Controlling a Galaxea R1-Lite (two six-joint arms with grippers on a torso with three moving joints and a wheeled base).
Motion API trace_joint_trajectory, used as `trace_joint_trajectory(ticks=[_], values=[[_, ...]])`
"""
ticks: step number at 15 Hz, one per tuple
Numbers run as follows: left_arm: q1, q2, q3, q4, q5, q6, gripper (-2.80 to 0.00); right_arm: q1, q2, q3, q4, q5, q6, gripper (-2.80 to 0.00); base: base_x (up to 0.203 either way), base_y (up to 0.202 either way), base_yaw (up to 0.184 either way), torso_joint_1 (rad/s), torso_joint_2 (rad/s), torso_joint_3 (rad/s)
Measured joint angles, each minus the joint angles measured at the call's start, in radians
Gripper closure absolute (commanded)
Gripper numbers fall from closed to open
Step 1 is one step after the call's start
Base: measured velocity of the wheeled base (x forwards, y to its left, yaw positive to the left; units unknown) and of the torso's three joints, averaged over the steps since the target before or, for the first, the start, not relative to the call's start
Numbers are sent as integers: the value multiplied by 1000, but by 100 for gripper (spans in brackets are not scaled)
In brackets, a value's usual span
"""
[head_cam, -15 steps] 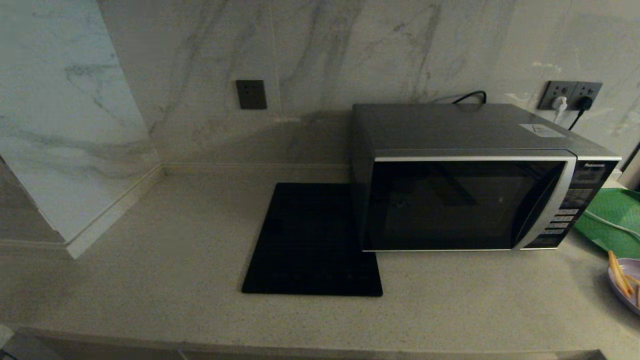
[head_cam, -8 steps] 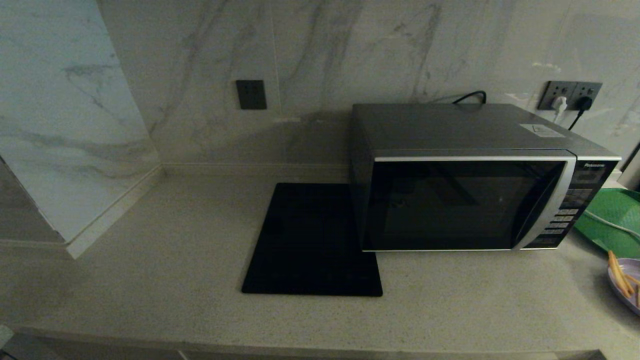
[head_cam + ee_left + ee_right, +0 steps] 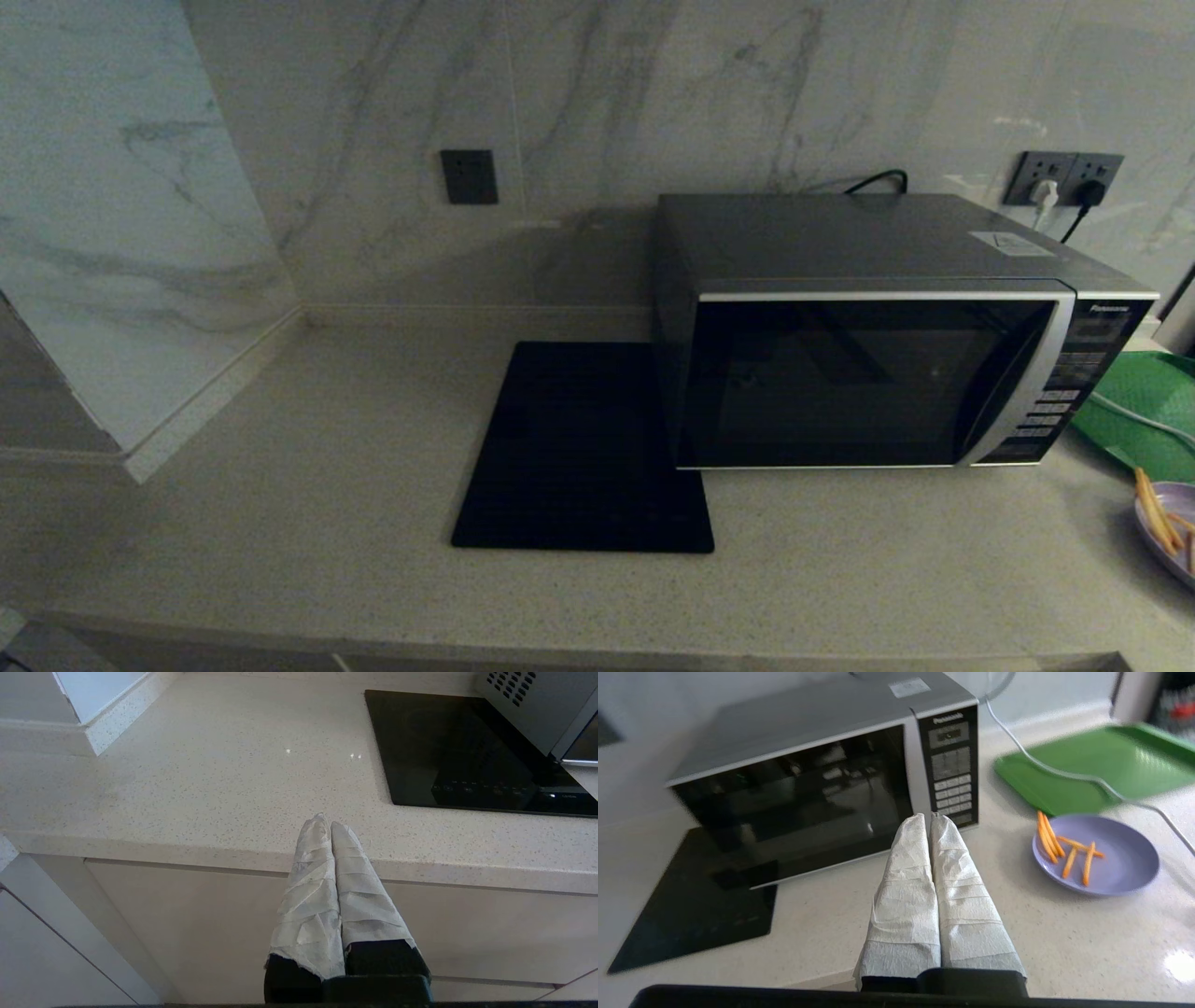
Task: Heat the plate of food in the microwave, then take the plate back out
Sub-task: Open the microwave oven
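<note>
The silver-grey microwave (image 3: 878,373) (image 3: 822,774) stands on the counter at the right with its dark glass door closed. The pale lilac plate of food (image 3: 1172,527) (image 3: 1099,854), holding a few orange fries, rests on the counter right of the microwave, cut by the head view's edge. My right gripper (image 3: 928,817) is shut and empty, held short of the counter's front edge, pointing toward the microwave. My left gripper (image 3: 327,822) is shut and empty, at the counter's front edge left of the black mat. Neither arm shows in the head view.
A flat black square mat (image 3: 583,448) lies left of the microwave. A green tray (image 3: 1144,411) (image 3: 1092,765) sits behind the plate, with a white cable (image 3: 1064,772) running across it. Wall sockets (image 3: 1064,177) are behind the microwave. A marble pillar (image 3: 121,233) stands at the left.
</note>
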Motion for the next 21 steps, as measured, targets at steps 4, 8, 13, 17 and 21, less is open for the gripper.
trace_joint_trajectory(ticks=[4, 8, 13, 17, 21], values=[[0, 0, 0, 0, -1, 0, 0, -29, 267, -114, 12, -73, 23, 0, 0, 0, 0, 0, 0, 0], [0, 0, 0, 0, 0, 0, 0, -34, 518, -190, 7, -203, -1, 0, 0, 0, 0, 0, 0, 0], [0, 0, 0, 0, 0, 0, 0, 69, 734, -230, 1, -449, -11, 0, 0, 0, 0, 0, 0, 0], [0, 0, 0, 0, 0, 0, 0, 194, 835, -203, -92, -544, 11, 0, 0, 0, 0, 0, 0, 0], [0, 0, 0, 0, 0, 0, 0, 228, 939, -173, -169, -563, 64, 0, 0, 0, 0, 0, 0, 0]])
